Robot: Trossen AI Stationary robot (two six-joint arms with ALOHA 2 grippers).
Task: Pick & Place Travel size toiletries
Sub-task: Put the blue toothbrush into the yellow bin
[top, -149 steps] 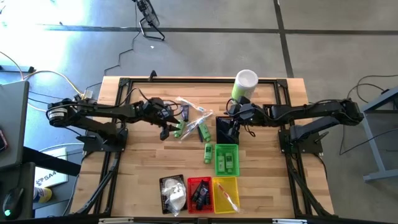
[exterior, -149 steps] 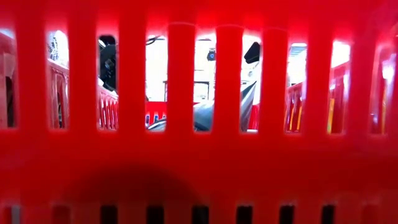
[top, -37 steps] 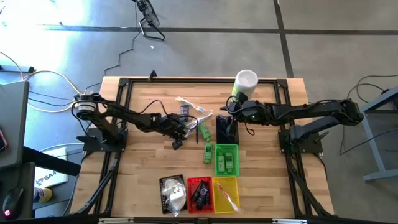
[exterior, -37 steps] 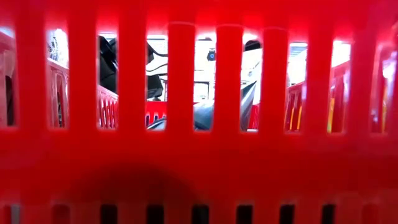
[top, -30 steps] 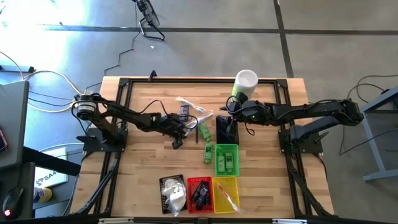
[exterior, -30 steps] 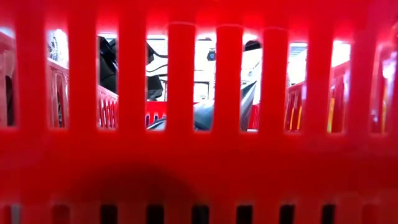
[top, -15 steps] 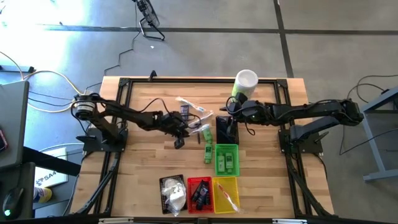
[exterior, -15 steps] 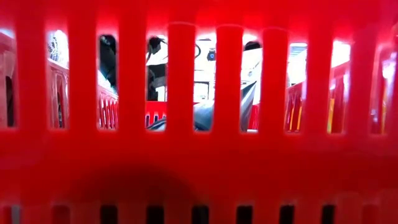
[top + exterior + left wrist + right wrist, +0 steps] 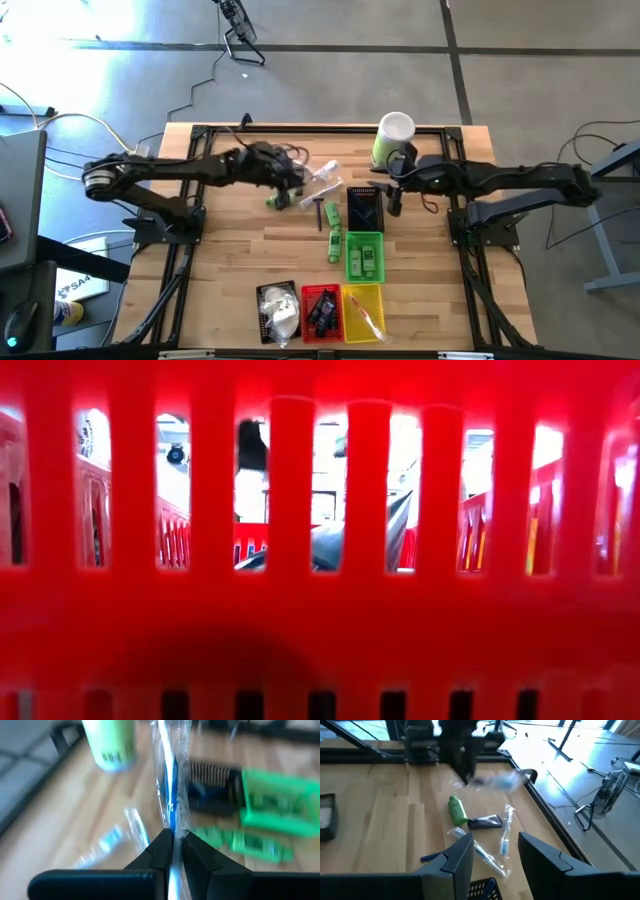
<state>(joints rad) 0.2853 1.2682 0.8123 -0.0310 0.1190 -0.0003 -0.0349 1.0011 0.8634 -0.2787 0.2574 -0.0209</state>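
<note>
Along the near edge, a row of baskets: black (image 9: 268, 297), red (image 9: 319, 291), yellow (image 9: 347, 300), with something already in each. Just behind the yellow, a green basket (image 9: 351, 240) with bottles inside.

Mid-table, left gripper (image 9: 172, 840) pinched narrow on a clear-wrapped stick (image 9: 170, 795), blue showing through the wrap. Half a second ago down low in the loose pile; now drawn back toward the far left and lifted, stick up off the wood. Means the pick has probably succeeded; placing remains, likely in the yellow basket, where similar wrapped sticks seem to lie.

Still loose on the table: a green bottle (image 9: 456, 810), a dark tube (image 9: 485, 822) touching it, more wrapped sticks (image 9: 505, 837) beside that, and another bottle (image 9: 334, 246) touching the green basket's left wall.

Right gripper (image 9: 497, 852) partly open and empty, now off the right side of a second black basket (image 9: 365, 190) rather than over it.

At the far edge, the canister (image 9: 393, 138), not part of the job.
</note>
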